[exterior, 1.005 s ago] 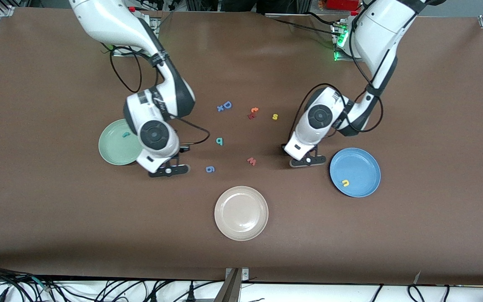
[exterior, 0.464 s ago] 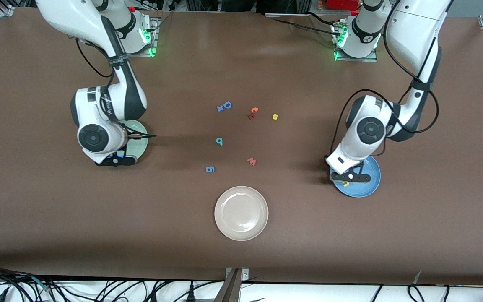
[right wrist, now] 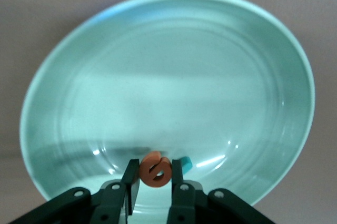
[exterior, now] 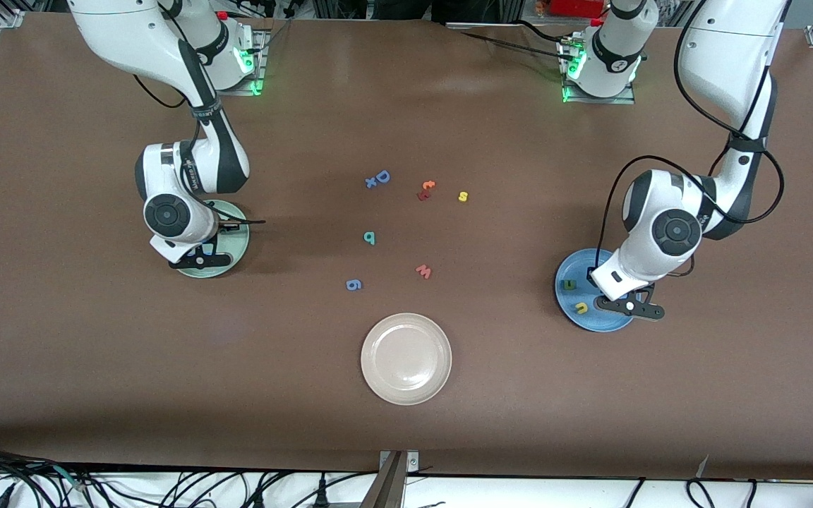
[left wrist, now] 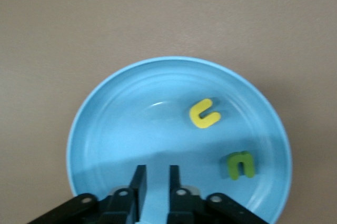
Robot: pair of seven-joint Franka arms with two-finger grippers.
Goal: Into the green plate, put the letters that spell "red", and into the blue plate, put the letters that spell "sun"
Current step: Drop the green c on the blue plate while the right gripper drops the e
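Letters for "sun" are partly in place: a yellow "u" point(exterior: 581, 307) and a green "n" point(exterior: 571, 284) lie apart in the blue plate point(exterior: 567, 305), at the left arm's end of the table. Nearest the front camera of all sits a cream-white plate point(exterior: 406, 358), bare. The left gripper point(exterior: 629, 307) hangs over the blue plate's rim; in the left wrist view its fingers point(left wrist: 139, 182) stand a narrow gap apart with nothing between them, and the "n" point(left wrist: 204, 114) and "u" point(left wrist: 241, 164) lie ahead of them in the plate point(left wrist: 105, 129).

Farther from the camera, on the open table between the arms, come a blue "g" point(exterior: 353, 284), a pink "w" point(exterior: 423, 271) and then the teal "d" point(exterior: 369, 238). At the right arm's end, the right gripper point(exterior: 198, 259) is low over the green plate point(exterior: 237, 243). The right wrist view shows its fingers point(right wrist: 130, 179) closed on the orange "e" point(right wrist: 155, 170), held above the plate point(right wrist: 168, 77), with a bit of teal point(right wrist: 186, 162) showing just beside the far finger; which letter that is cannot be told.

Farthest out lie the yellow "s" point(exterior: 462, 197), a small red and orange cluster of letters point(exterior: 425, 190), and a blue capital "D" point(exterior: 382, 176) with a small blue "x" point(exterior: 370, 183) touching it
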